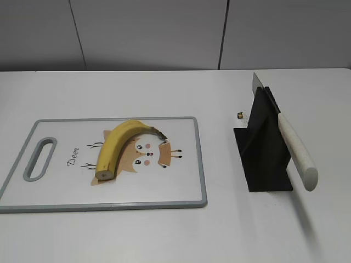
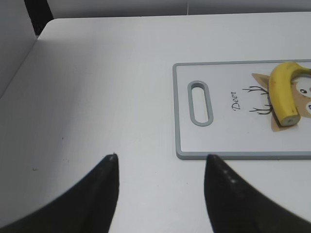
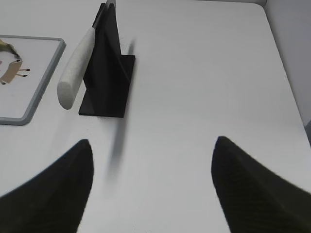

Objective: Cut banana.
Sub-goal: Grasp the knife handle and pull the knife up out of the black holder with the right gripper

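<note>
The yellow curved banana [image 1: 118, 147] lies on the white cutting board [image 1: 181, 181] with a deer drawing; it also shows in the left wrist view [image 2: 283, 94]. A knife with a white handle [image 1: 296, 150] rests in a black stand [image 1: 263, 148]; both show in the right wrist view, the handle [image 3: 77, 60] and the stand [image 3: 109, 73]. My left gripper [image 2: 160, 158] is open and empty over bare table, left of the board's near corner. My right gripper [image 3: 153, 141] is open and empty, nearer than the stand and to its right. Neither gripper shows in the exterior view.
The board [image 2: 218, 136] has a grey rim and a handle slot [image 2: 200, 103] at its left end. A tiny gold-coloured object [image 1: 240, 115] lies on the white table left of the stand. The table's edges show at the far left [image 2: 29, 53] and right [image 3: 286, 82].
</note>
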Robot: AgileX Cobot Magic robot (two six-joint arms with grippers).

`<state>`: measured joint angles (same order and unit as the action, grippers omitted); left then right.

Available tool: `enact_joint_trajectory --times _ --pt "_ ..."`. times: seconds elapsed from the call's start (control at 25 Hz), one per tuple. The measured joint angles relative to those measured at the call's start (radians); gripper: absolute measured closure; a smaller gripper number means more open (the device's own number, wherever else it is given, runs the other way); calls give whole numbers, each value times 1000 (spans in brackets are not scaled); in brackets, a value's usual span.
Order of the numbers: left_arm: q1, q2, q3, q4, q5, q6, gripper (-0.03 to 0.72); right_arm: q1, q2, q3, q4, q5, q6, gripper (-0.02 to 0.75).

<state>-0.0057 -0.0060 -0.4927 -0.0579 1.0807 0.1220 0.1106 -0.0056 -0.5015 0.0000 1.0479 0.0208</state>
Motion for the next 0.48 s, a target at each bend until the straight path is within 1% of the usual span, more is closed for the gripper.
enact_joint_trajectory --times 0.48 --pt "0 0 0 0 0 0 138 0 0 0 0 0 0 166"
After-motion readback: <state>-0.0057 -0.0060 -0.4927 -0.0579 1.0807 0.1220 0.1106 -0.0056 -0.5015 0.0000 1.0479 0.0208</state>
